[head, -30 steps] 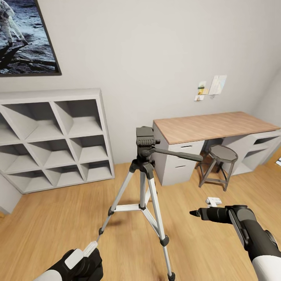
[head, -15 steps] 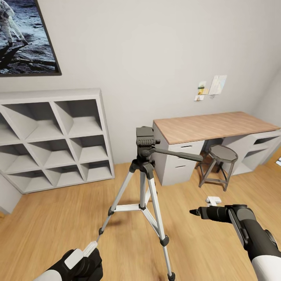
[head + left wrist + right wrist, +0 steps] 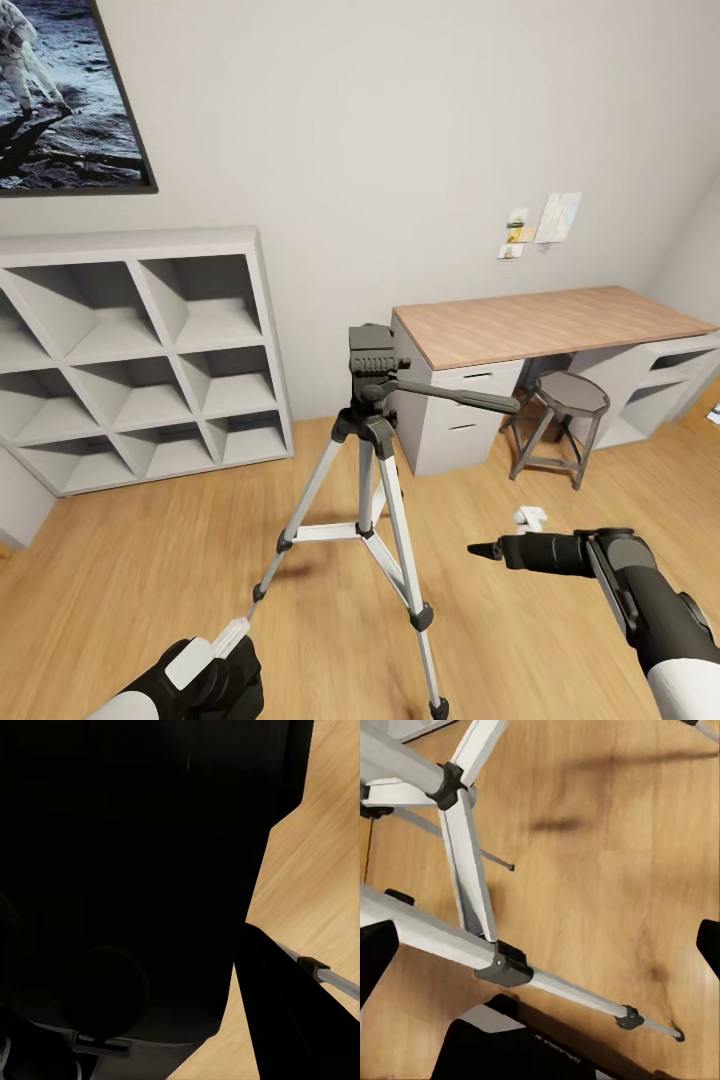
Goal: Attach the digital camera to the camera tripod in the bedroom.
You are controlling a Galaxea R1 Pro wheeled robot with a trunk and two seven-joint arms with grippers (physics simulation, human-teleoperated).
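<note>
Tripod legs of silver metal spread on the light wood floor (image 3: 150,560) at the middle of the head view: the camera tripod (image 3: 372,440) stands upright in the bedroom, its black pan head topmost and its long handle pointing toward the wood-topped desk (image 3: 545,325). The right gripper (image 3: 500,548) reaches in level from the lower right, forearm bent at the elbow, its dark tip aimed at the tripod's legs and stopping short of them; whether its fingers are parted or together cannot be told. Compared with half a second earlier, that tip has moved slightly nearer the tripod. From the right wrist view, the tripod's legs (image 3: 465,922) and black leg joints cross above the floor, close by. The left gripper (image 3: 215,665) sits low at the lower left, wrist raised, with a white part angled up; its state cannot be told, and it has not moved. Behind stand grey cube shelving (image 3: 140,350), a round grey stool (image 3: 560,425) beside the desk, and an astronaut picture (image 3: 60,90) on the pale wall.
</note>
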